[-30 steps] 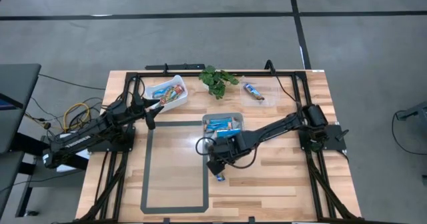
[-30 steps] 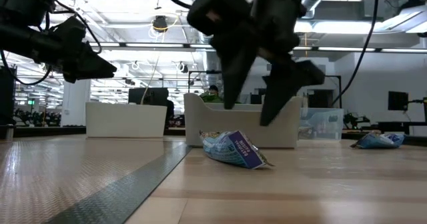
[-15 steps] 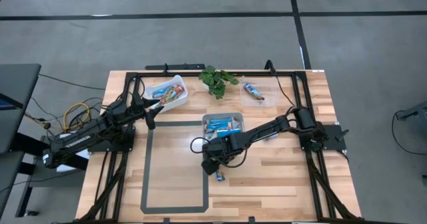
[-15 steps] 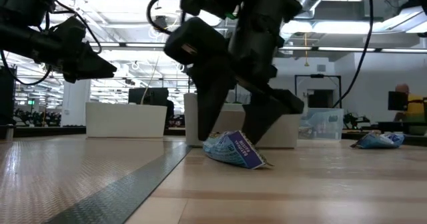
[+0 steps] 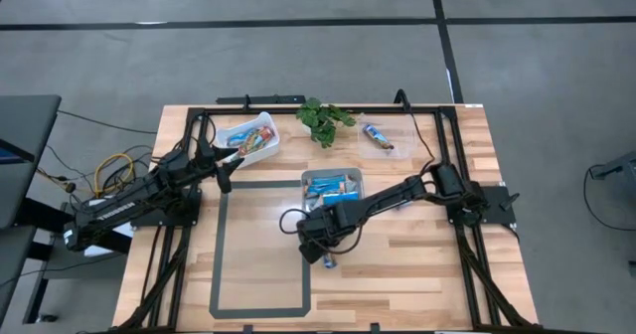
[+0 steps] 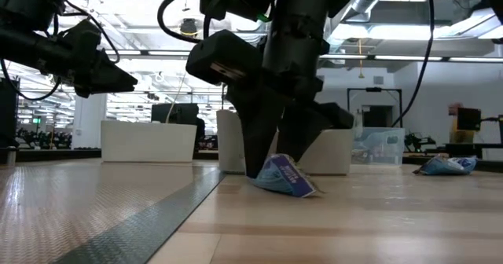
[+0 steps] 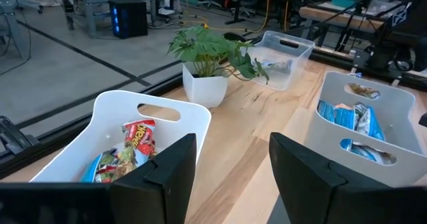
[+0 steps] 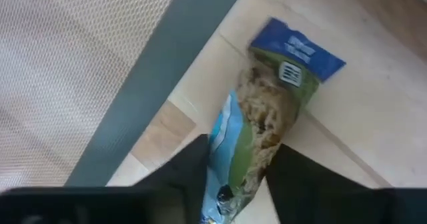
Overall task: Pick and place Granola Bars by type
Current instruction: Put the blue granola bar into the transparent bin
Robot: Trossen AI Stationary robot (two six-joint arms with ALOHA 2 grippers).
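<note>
A blue-and-green granola bar [image 5: 329, 261] lies flat on the wood, right of the grey tape outline. My right gripper [image 5: 325, 254] stands over it, fingers down and closed in on it [image 6: 271, 168]. The bar's blue label end [image 8: 297, 51] sticks out beyond the fingers. My left gripper [image 5: 233, 168] hangs open above the table at the far left, next to the white bin [image 5: 260, 147] of multicoloured bars. It holds nothing [image 7: 233, 177]. My right gripper pinches the blue bar between its two fingers by the long sides [image 8: 240, 151], near the end opposite the blue label. The fingers [image 6: 259, 150] come from above, pointing down, and lie across the bar. The bar rests on the table.
A white bin [image 5: 343, 174] of blue bars stands just beyond the right gripper. A clear bin [image 5: 396, 147] with one bar and a potted plant [image 5: 320, 120] stand at the far edge. The grey tape rectangle [image 5: 221, 264] marks bare wood to the left.
My right gripper has come down onto the blue bar, shifting a little toward the table's left, and its fingers have closed from wide apart onto the bar. The bar stays on the table.
</note>
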